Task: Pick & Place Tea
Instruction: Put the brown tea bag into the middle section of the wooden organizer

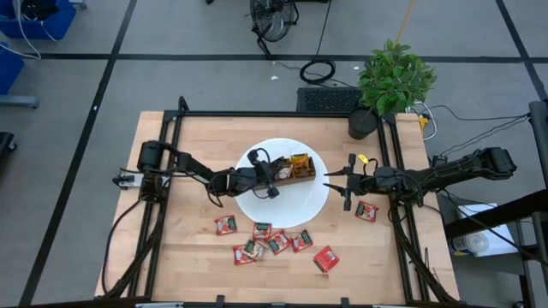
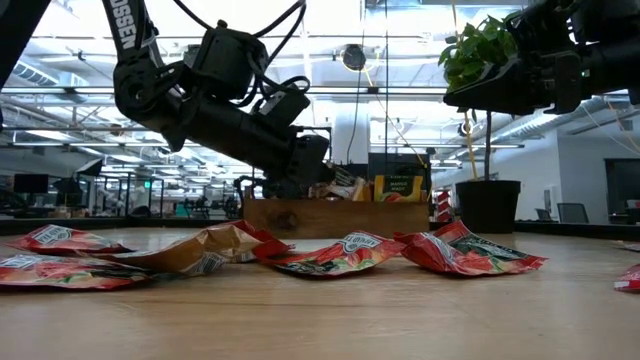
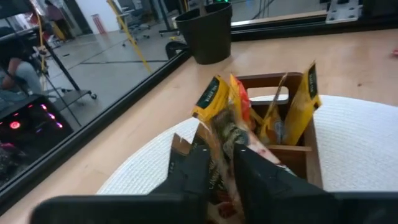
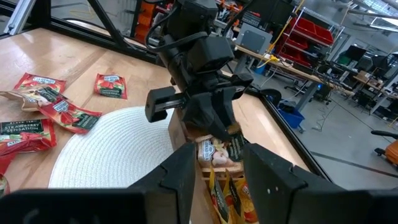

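A brown wooden tray point(image 1: 301, 174) stands on a round white placemat point(image 1: 300, 210) and has yellow tea sachets point(image 3: 305, 99) upright in it. My left gripper point(image 1: 276, 177) reaches over the tray's left end from the table's left. Its fingers stand slightly apart around a crumpled tan tea sachet point(image 3: 225, 134), seen also in the right wrist view point(image 4: 219, 149). Several red tea sachets point(image 1: 261, 231) lie flat on the table near the front edge, and one point(image 1: 366, 210) lies to the right. My right gripper point(image 1: 340, 181) hovers open and empty at the placemat's right edge. My left gripper has a finger point(image 3: 196, 165) on each side of the tan sachet's upper part point(image 3: 224, 146), coming from the table's left and slanting a little downward. I cannot tell whether they touch it. The sachet's lower part sits in the tray's end compartment.
A potted plant point(image 1: 390, 81) in a black pot point(image 1: 361, 124) stands at the far right corner. Black frame rails point(image 1: 171, 171) run along the table's left and right sides. Bare wood shows at the front left point(image 1: 180, 257).
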